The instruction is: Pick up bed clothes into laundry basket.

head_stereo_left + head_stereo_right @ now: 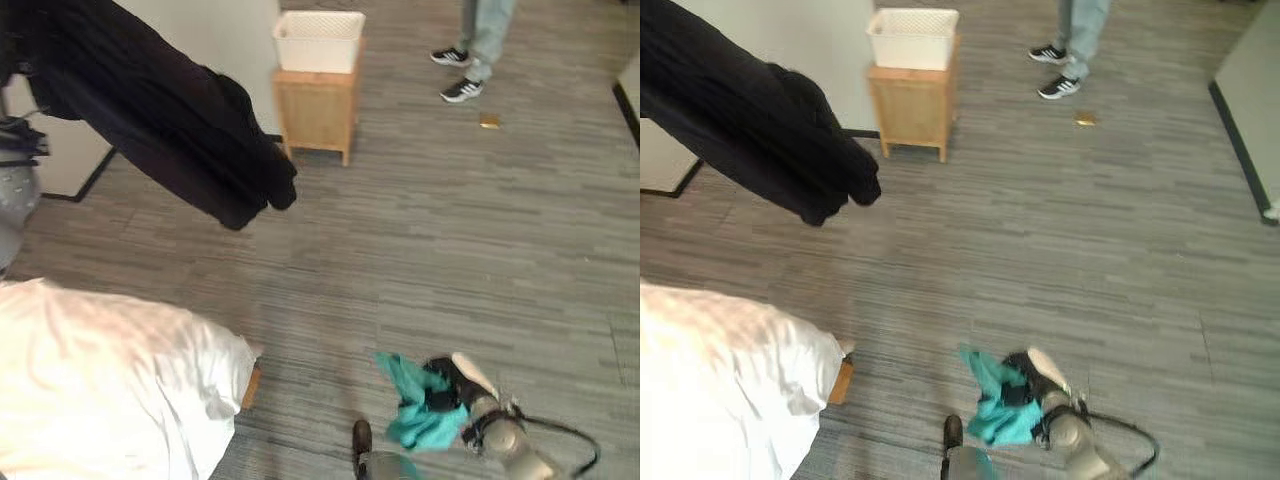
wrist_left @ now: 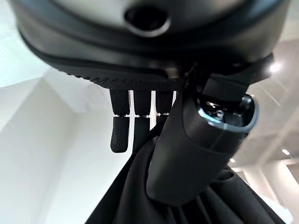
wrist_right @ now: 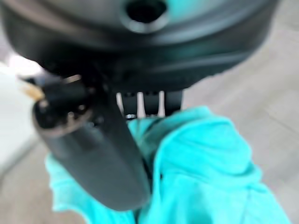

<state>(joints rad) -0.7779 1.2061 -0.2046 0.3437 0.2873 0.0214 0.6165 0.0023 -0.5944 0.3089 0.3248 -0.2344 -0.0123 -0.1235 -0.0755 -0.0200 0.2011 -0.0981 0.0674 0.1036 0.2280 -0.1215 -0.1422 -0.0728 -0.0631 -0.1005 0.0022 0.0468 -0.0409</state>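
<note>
Left hand raised high, thumb and fingers pinching black garment, hanging above floor. Right hand low, clenched on teal cloth. White basket on wooden stand, well apart, beyond bed.

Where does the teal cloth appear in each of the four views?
Left eye view: teal cloth, low centre-right, in the right hand.
Right eye view: same cloth, low centre.
Left wrist view: not there; a black garment instead.
Right wrist view: beneath the thumb.
Shared landmark: white basket.
</note>
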